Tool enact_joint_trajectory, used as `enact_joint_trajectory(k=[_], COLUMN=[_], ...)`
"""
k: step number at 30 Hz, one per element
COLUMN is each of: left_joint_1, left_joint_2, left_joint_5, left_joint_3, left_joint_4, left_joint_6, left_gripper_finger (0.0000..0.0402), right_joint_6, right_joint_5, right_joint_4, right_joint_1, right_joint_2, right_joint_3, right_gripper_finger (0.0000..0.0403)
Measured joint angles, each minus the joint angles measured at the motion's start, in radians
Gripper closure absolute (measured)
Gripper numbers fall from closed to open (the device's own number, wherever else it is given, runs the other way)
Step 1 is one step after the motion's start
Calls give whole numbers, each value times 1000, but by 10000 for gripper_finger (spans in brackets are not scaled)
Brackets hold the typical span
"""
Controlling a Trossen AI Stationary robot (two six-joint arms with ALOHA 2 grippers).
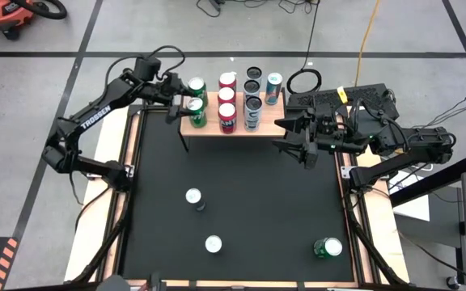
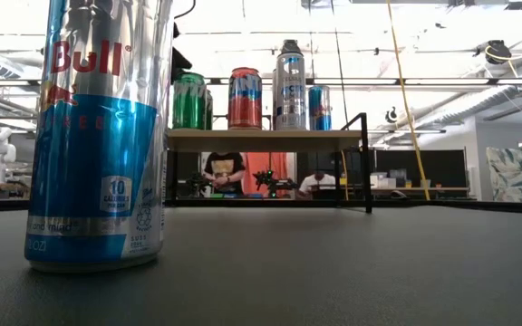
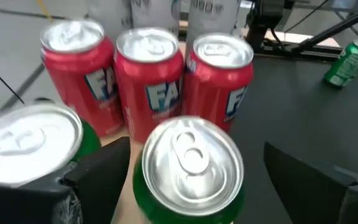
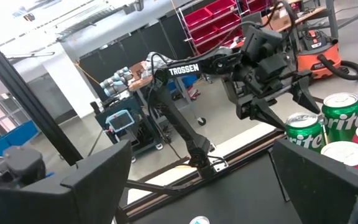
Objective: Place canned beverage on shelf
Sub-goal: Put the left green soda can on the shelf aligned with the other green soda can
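Observation:
The shelf (image 1: 207, 128), a light-wood board on thin black legs, stands at the table's far edge. On it stand two green cans, three red cans (image 3: 151, 81) and several dark and silver ones. The nearer green can (image 3: 191, 171) (image 1: 194, 110) stands upright on the board's left end. My left gripper (image 3: 197, 148) (image 1: 182, 108) is open, with one finger on each side of this can and a gap to both. My right gripper (image 1: 285, 133) (image 4: 201, 155) hangs open and empty just past the shelf's right end.
Two upright cans (image 1: 193, 196) (image 1: 213, 243) stand on the black table, and a green can (image 1: 328, 247) stands near the front right corner. A tall blue and silver can (image 2: 98, 136) fills the low view's left. Between the shelf and these cans the tabletop is bare.

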Motion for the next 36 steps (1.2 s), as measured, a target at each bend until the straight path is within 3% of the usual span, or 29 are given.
enact_joint_trajectory(k=[6, 12, 21, 29, 33, 36], left_joint_1=[0, -13, -191, -384, -432, -446], left_joint_2=[-45, -127, -292, -272, -223, -173], left_joint_5=[-18, -75, -219, -346, -445, -460], left_joint_3=[30, 88, 109, 109, 108, 108], left_joint_4=[-2, 1, -26, -235, -314, -322], left_joint_6=[-31, -168, -368, -546, -626, -603], left_gripper_finger=[36, 36, 42, 115, 157, 184], right_joint_6=[-5, -8, -42, -43, -55, -61], right_joint_5=[0, 0, 2, 3, 4, 4], right_joint_4=[0, 0, -2, -1, -1, -3], right_joint_1=[0, 0, 0, -8, -8, -8], right_joint_2=[0, 0, 0, 0, 0, 0], right_joint_3=[0, 0, 0, 0, 0, 0], right_gripper_finger=[35, 35, 35, 35, 35, 35])
